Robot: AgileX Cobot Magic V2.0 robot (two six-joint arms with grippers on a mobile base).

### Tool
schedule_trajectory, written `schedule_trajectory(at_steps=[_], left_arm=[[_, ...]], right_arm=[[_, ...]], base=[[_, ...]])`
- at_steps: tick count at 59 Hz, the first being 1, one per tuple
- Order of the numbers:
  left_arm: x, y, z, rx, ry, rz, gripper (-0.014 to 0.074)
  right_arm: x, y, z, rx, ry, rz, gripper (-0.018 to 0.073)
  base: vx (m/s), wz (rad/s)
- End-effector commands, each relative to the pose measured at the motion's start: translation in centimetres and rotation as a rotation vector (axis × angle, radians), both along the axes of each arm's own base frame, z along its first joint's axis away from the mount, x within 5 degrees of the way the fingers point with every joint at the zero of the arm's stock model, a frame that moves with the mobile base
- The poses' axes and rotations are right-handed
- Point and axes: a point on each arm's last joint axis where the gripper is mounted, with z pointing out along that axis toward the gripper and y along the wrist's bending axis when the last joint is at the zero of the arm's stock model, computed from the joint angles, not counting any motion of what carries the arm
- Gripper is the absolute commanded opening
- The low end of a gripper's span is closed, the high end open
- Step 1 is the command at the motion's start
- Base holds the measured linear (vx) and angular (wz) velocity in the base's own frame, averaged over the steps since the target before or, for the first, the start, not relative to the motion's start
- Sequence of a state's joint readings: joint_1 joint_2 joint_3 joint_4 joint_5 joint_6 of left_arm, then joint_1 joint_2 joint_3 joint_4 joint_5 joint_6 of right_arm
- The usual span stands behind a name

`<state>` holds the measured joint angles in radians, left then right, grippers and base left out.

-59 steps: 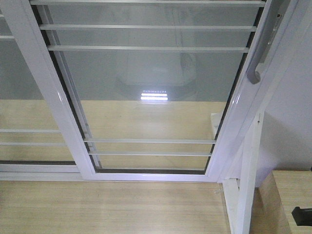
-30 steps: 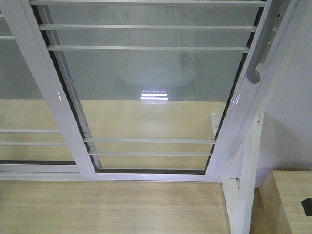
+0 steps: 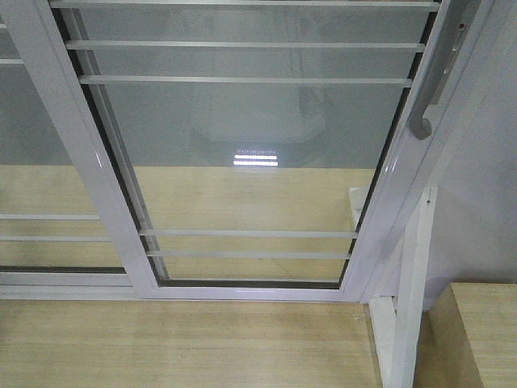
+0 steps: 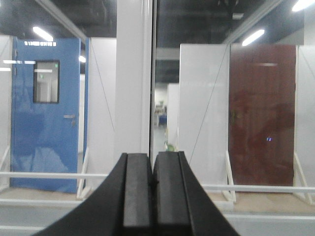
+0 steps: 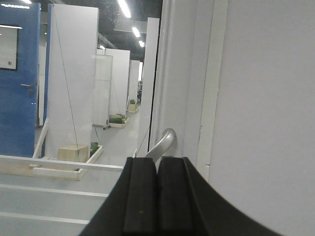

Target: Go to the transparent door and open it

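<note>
The transparent door (image 3: 250, 145) fills the front view: clear glass with thin horizontal bars in a white frame. Its curved silver-grey handle (image 3: 424, 113) is on the right stile, at the upper right. Neither gripper shows in the front view. In the right wrist view my right gripper (image 5: 157, 160) is shut and empty, with the handle (image 5: 165, 140) just beyond and above its fingertips. In the left wrist view my left gripper (image 4: 152, 156) is shut and empty, pointing at a white upright of the door frame (image 4: 133, 78).
A handle-less glass panel (image 3: 32, 186) stands to the left. A white wall panel (image 3: 485, 202) with a white brace (image 3: 408, 307) is on the right, and a wooden box (image 3: 477, 339) at the bottom right. Beyond the glass are a blue door (image 4: 44, 113) and a brown door (image 4: 263, 113).
A dark part at the bottom right edge of the front view has slid out to the right and is gone. The door and handle look unchanged.
</note>
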<state>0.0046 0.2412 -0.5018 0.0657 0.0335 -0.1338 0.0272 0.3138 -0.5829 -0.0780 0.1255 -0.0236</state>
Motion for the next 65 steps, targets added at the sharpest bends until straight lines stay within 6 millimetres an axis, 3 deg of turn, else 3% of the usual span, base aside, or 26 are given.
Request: schedule_trajectory(at_steps=[1, 8, 19, 34, 43, 52, 65], left_arm=[[1.5, -0.1, 2.0, 0.005, -0.069, -0.01, -0.0006], [3.8, -0.1, 1.3, 0.004, 0.016, -0.011, -0.0002], [5.8, 0.0, -0.1, 0.003, 0.165, -0.006, 0.0048], [6.2, 0.0, -0.5, 0.004, 0.204, -0.004, 0.0211], [6.2, 0.0, -0.6, 0.003, 0.213, -0.004, 0.0335], [6.2, 0.0, -0.7, 0.003, 0.22, -0.005, 0.0405], [6.2, 0.0, -0.7, 0.003, 0.22, -0.005, 0.0412]], right_arm=[[2.1, 0.1, 1.6, -0.019, -0.053, 0.001, -0.0002], [4.9, 0.2, 0.8, -0.023, 0.025, 0.004, 0.001], [7.3, 0.3, 0.2, -0.092, 0.059, -0.002, 0.0096], [9.4, 0.4, -0.7, -0.107, 0.106, 0.001, 0.0386], [10.6, 0.4, -1.6, -0.045, 0.168, 0.009, 0.0508], [12.8, 0.5, -2.8, -0.052, 0.206, 0.016, 0.0517], [17.3, 1.0, -5.4, -0.125, 0.211, 0.054, 0.0517]], base=[[0.0, 0.0], [0.0, 0.0], [0.0, 0.0], [0.0, 0.0], [0.0, 0.0], [0.0, 0.0], [0.0, 0.0]])
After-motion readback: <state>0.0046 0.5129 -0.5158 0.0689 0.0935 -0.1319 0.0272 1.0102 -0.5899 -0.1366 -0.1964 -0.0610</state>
